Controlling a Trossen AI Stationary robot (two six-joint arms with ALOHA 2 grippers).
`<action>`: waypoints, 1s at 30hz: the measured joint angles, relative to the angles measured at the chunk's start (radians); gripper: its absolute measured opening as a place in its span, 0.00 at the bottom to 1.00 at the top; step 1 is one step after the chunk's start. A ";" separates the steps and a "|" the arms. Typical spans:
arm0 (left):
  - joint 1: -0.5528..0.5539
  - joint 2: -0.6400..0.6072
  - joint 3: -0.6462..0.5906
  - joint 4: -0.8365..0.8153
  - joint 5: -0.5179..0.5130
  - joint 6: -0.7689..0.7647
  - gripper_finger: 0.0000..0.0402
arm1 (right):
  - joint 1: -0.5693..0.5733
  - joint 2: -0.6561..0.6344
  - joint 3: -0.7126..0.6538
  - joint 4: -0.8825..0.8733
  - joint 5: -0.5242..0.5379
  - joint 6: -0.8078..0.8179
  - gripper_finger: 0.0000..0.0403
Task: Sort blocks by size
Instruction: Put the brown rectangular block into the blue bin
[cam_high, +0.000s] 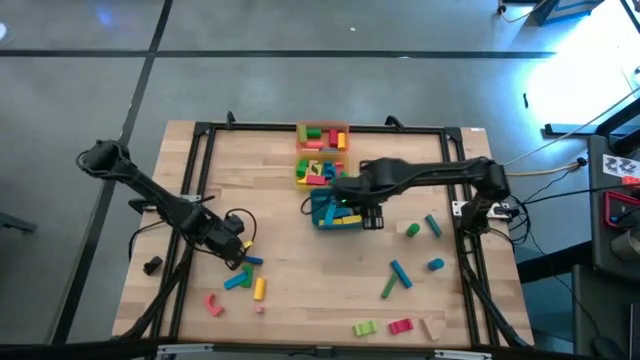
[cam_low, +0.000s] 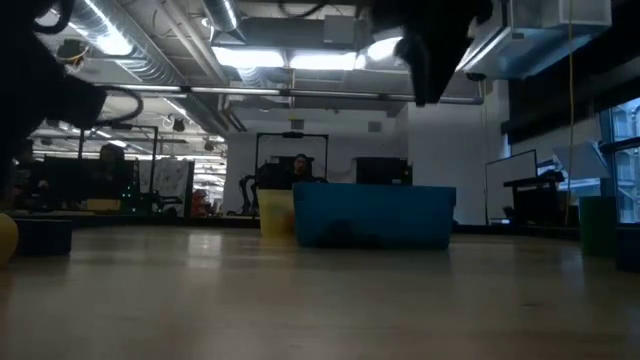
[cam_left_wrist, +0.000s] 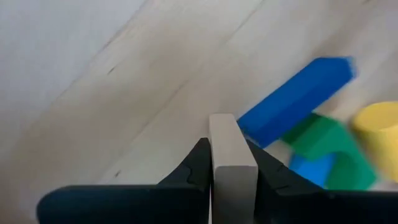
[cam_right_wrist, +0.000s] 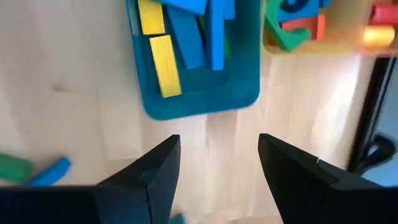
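The left gripper (cam_left_wrist: 231, 163), at eight o'clock on the table, pinches a pale wooden block (cam_left_wrist: 231, 152), probably a bar pointing straight out, while the right gripper (cam_right_wrist: 219, 163) hangs open beside the teal plastic tray (cam_right_wrist: 205, 93).

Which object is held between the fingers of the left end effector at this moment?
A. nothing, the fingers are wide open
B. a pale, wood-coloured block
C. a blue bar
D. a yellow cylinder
B. In the left wrist view, the left end effector is shut on the pale block, which stands between its two dark fingers; the blue bar and the yellow cylinder lie free on the table beyond it.
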 joint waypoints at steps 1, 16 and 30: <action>0.009 -0.013 0.005 -0.002 0.000 0.008 0.10 | 0.000 -0.025 -0.008 -0.001 -0.012 0.022 0.54; 0.225 -0.060 0.103 0.351 -0.202 0.499 0.12 | 0.206 -0.232 -0.277 -0.011 -0.081 0.423 0.54; 0.465 0.217 0.103 1.095 -0.142 1.124 0.15 | 0.367 -0.231 -0.459 -0.035 -0.023 0.732 0.54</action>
